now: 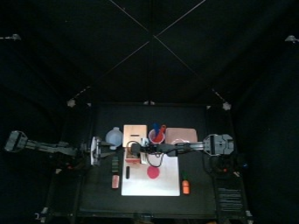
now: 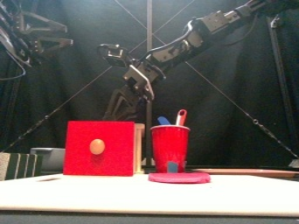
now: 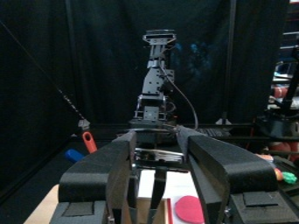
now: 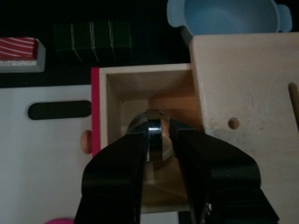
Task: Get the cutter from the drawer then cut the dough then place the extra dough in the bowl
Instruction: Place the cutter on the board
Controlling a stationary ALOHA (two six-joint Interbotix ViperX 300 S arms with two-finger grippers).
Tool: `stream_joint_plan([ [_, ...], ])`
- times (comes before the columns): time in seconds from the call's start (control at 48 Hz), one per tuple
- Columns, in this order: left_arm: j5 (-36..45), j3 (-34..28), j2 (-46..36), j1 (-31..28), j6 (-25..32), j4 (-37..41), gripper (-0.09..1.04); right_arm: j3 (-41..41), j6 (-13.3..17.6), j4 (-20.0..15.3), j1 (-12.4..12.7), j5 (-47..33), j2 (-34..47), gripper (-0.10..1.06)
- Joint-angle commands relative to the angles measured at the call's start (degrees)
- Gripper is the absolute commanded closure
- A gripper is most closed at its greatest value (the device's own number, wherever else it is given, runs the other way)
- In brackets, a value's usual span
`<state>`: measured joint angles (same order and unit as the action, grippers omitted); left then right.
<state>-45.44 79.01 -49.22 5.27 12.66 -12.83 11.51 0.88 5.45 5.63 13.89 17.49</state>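
Nearest the front, the red dough lies flat on the white board, apparently uncut. Behind it the drawer of the wooden box stands pulled out. The right gripper hangs over it, jaws still open above the metal cutter. The left gripper hovers near the box, jaws apart and empty. Farthest back sits the blue-grey bowl. Fetching is still under way; cutting the dough and moving the extra into the bowl remain.
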Motion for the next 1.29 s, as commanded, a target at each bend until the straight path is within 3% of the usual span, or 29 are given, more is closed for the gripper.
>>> stream_joint_plan([
  [0.021, -0.18, -0.53, 0.18, -0.18, -0.09, -0.79, 0.14, -1.67, -0.09, 0.09, 0.53, 0.44, -0.79, 0.30],
  [0.479, -0.18, -0.35, 0.18, -0.18, -0.09, -2.37, 0.15, -2.55, 0.09, -1.32, 0.35, 3.60, 0.26, 0.29],
  [0.833, -0.18, -0.09, 0.18, -0.26, -0.09, -3.69, 0.14, -4.92, 0.00, -1.58, 0.09, 4.31, -0.44, 0.15],
  [1.042, -0.18, 0.18, 0.18, -0.26, -0.09, -4.31, 0.15, -6.33, 0.00, -1.32, 0.09, 5.45, -0.62, 0.15],
  [1.292, -0.18, 0.62, 0.26, -0.26, -0.09, -5.71, 0.15, -6.59, 0.00, -1.23, -0.09, 11.34, -0.62, 0.15],
])
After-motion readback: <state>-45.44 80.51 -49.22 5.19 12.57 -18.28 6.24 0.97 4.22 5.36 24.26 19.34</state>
